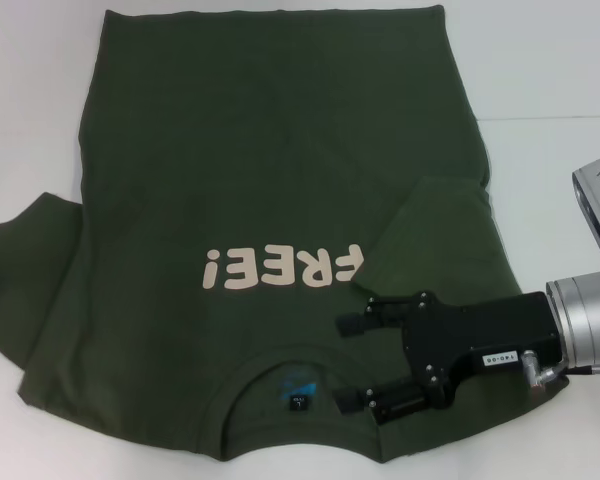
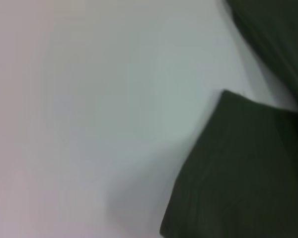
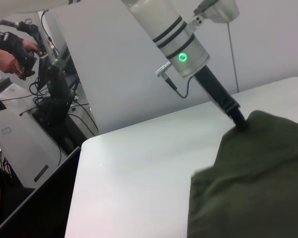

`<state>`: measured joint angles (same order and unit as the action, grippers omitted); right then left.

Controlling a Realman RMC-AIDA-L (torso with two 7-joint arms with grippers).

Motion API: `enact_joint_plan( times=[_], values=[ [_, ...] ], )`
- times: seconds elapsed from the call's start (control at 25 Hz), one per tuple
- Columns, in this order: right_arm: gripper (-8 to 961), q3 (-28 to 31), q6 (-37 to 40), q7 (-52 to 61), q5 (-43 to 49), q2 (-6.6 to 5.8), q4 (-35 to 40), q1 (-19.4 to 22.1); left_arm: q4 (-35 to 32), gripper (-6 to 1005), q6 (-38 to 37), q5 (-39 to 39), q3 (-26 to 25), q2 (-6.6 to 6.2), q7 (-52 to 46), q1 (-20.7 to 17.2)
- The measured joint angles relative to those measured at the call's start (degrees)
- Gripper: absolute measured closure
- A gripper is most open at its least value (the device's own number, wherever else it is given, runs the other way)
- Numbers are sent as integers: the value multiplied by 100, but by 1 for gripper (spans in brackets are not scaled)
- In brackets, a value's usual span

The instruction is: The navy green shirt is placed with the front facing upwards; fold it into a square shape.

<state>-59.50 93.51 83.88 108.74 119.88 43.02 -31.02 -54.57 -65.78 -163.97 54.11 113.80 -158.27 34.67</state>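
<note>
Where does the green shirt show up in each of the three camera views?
Head view: the shirt fills most of the picture, collar nearest the camera, with the open right pincer over it beside the collar.
Left wrist view: a sleeve of the shirt fills the lower right corner.
Right wrist view: the shirt is bunched at lower right, the left arm reaching down to its edge.
Shared landmark: the white table.
</note>
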Motion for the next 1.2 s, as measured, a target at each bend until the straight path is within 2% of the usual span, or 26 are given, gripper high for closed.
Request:
enact_joint_plan(
  times=[0.2, 0.64, 0.72, 0.92, 1.0, 1.08, 1.12, 1.2],
  values=[
    [12, 4, -14, -1, -1, 0, -52, -1, -273, 949, 267, -3, -8, 16, 3, -171],
    [11, -29, -136, 4, 1, 9, -67, -19, -338, 950, 520, 0, -55, 26, 69, -215],
    [11, -33, -160, 7, 5, 10, -71, -19, -454, 950, 415, 15, -63, 68, 69, -215],
    [12, -36, -198, 10, 19, 9, -78, -27, -937, 950, 77, 20, -76, 347, 207, -221],
    [12, -36, -203, 11, 21, 6, -109, -33, -956, 950, 93, 22, -76, 385, 238, -216],
    [12, -36, -203, 11, 22, 3, -116, -35, -940, 950, 107, 23, -76, 378, 236, -213],
    [12, -37, -203, 12, 22, 1, -118, -35, -895, 950, 125, 22, -86, 320, 221, -217],
    [12, -43, -203, 13, 24, 0, -118, -36, -873, 949, 134, 21, -96, 286, 223, -236]
  ],
)
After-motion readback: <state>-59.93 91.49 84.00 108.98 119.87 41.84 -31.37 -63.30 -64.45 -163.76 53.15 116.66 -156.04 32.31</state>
